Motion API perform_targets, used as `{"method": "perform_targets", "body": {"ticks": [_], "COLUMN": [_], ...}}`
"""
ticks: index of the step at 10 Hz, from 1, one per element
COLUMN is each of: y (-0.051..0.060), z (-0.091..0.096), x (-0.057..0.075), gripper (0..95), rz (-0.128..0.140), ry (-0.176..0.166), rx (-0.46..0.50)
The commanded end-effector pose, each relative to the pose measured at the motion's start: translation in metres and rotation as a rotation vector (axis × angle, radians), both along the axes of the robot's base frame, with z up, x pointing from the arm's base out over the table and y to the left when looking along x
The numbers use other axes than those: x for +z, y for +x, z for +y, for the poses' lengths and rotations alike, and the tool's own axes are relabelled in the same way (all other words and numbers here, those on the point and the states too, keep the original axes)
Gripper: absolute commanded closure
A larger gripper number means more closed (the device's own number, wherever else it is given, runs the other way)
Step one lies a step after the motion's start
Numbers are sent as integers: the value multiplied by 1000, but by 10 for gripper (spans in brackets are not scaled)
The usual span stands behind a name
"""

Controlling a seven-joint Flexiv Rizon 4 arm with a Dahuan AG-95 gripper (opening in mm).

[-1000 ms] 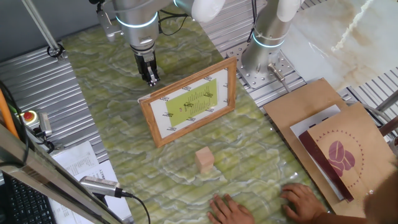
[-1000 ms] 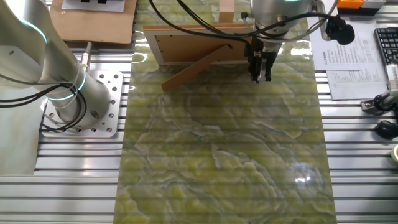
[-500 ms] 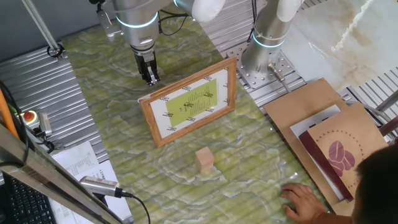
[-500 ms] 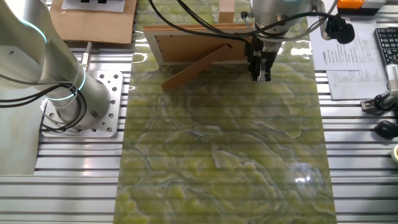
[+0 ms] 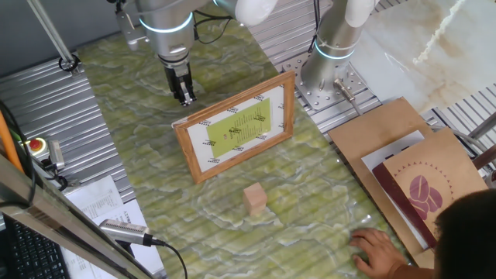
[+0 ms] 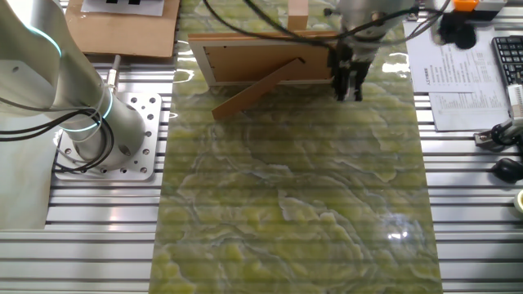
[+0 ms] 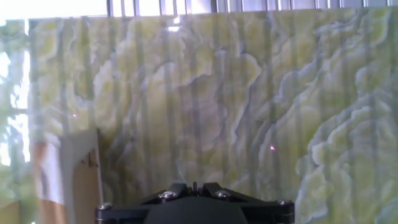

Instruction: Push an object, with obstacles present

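The small tan wooden block (image 5: 255, 198) stands on the green marbled mat in front of the picture frame (image 5: 236, 128), which stands propped upright on its easel leg. My gripper (image 5: 184, 96) hangs behind the frame's far left corner, well above the mat, with its fingers together and nothing between them. In the other fixed view the gripper (image 6: 349, 92) is by the right end of the frame's back (image 6: 261, 61), and the block (image 6: 298, 11) peeks over the frame. The hand view shows the gripper (image 7: 194, 185) shut and the frame's edge (image 7: 68, 168) at the left. The orange-yellow teardrop piece is out of view.
A person's hand (image 5: 380, 252) rests on the mat's near right corner. A brown paper bag (image 5: 418, 186) lies to the right. A second arm's base (image 5: 329, 62) stands behind the frame. Papers and a handheld device (image 5: 124, 231) lie at the left.
My gripper has shifted slightly away from the frame's corner, still shut. One of the person's hands has withdrawn from the mat's near edge. Block and frame have not moved.
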State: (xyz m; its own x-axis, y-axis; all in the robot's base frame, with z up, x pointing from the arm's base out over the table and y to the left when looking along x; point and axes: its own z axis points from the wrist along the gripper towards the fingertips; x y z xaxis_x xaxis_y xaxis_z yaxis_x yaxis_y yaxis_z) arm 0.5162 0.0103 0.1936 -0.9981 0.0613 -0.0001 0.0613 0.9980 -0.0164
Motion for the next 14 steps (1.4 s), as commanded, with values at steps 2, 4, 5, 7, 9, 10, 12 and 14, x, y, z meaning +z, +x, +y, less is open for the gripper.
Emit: {"method": "perform_targets", "body": {"ticks": [2, 4, 5, 7, 9, 10, 12, 14], "y": [7, 7, 4, 2, 5, 9, 15, 20], "z": [7, 11, 16, 27, 39, 44, 56, 68], "x": [21, 38, 45, 57, 69, 73, 82, 91], "gripper": [950, 950, 950, 950, 950, 950, 950, 950], "rz": [-1, -9, -10, -8, -4, -3, -2, 4], "ry": [1, 1, 1, 1, 2, 3, 5, 8], "rx": [-11, -3, 0, -3, -16, -20, -27, -26]}}
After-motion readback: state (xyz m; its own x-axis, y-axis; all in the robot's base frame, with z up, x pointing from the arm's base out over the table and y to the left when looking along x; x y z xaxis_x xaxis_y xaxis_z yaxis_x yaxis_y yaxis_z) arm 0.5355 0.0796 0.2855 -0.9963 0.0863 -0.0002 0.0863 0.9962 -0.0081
